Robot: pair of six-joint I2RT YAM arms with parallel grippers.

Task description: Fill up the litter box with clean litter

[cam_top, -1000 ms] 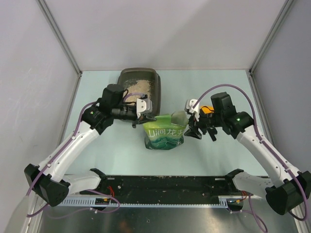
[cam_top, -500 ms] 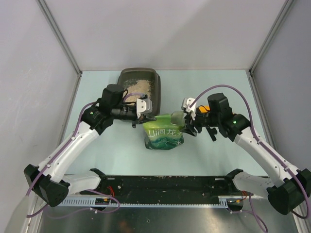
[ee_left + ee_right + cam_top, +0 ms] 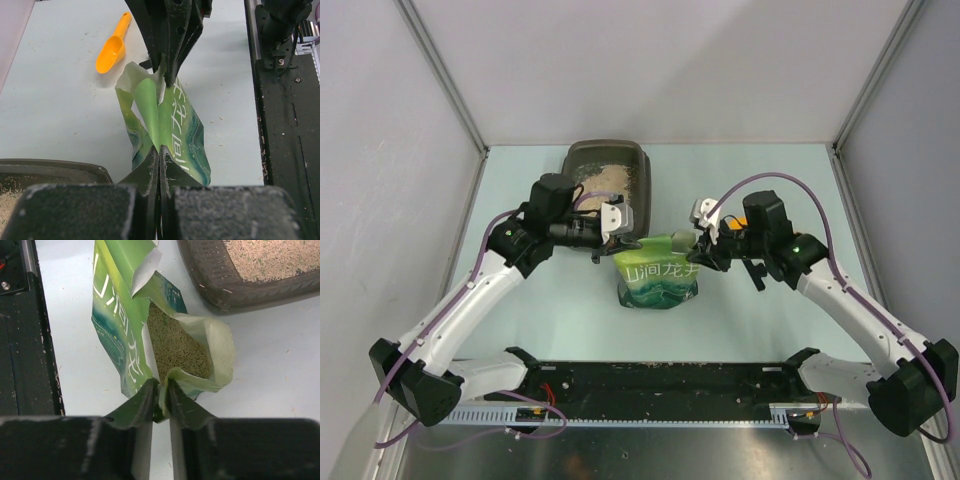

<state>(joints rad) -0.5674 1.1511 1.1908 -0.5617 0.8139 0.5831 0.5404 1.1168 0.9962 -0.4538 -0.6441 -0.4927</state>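
Left gripper [image 3: 159, 152] clamped on one top corner of the green pouch [image 3: 658, 275], right gripper [image 3: 160, 387] pinched on the opposite lip, just beside the litter box [image 3: 645, 195]. Clean litter [image 3: 172, 342] lies loose inside the pouch. Floppy film, bottom-heavy I'd say, so grip the corners.

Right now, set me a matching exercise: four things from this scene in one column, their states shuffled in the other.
Things
1. litter box
2. green pouch
3. orange scoop
4. left gripper

States
A. lies free on the table
B. shut on a pouch edge
C. holds a layer of clean litter
D. mouth pulled open

Pairs: 1-C, 2-D, 3-A, 4-B
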